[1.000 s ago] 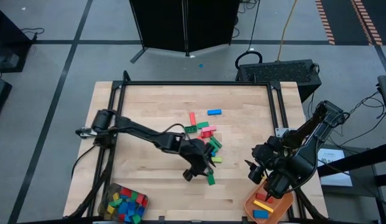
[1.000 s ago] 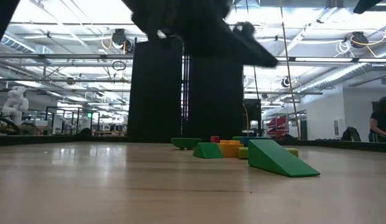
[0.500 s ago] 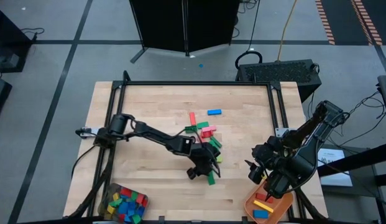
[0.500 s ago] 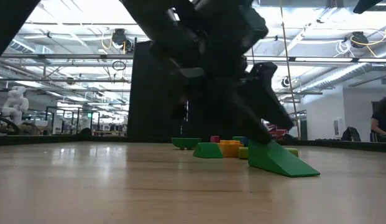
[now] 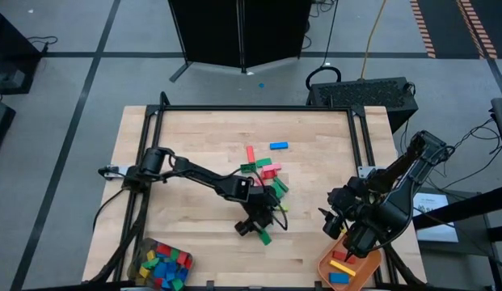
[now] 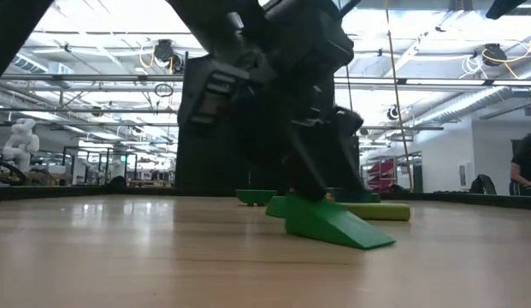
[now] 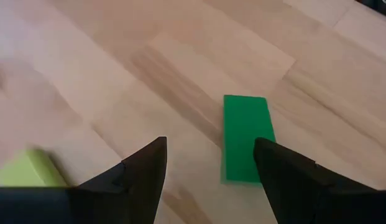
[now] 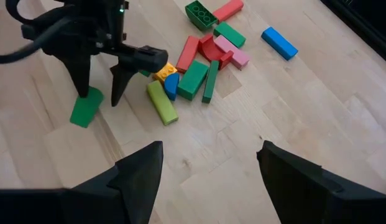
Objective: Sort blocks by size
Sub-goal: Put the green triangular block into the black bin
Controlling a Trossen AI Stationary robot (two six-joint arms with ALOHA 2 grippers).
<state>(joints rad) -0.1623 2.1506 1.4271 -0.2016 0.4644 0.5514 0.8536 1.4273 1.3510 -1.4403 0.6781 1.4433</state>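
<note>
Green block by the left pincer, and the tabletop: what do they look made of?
Green block: looks like moulded plastic, with uniform saturated colour, crisp edges and a smooth, fairly matte face. Tabletop: looks like wood, pale butcher-block strips with visible grain and joints, and a light satin sheen; whether it is solid or veneer can't be told.

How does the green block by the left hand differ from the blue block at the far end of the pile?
The green block lies apart on the near side of the pile, one finger of the left hand on it; the blue block lies alone beyond the pile, nothing near it. Colours differ: green against blue. They lie at different angles on the table. The green one is a wedge, the blue one a long rectangular piece, both apart from the cluster.
</note>
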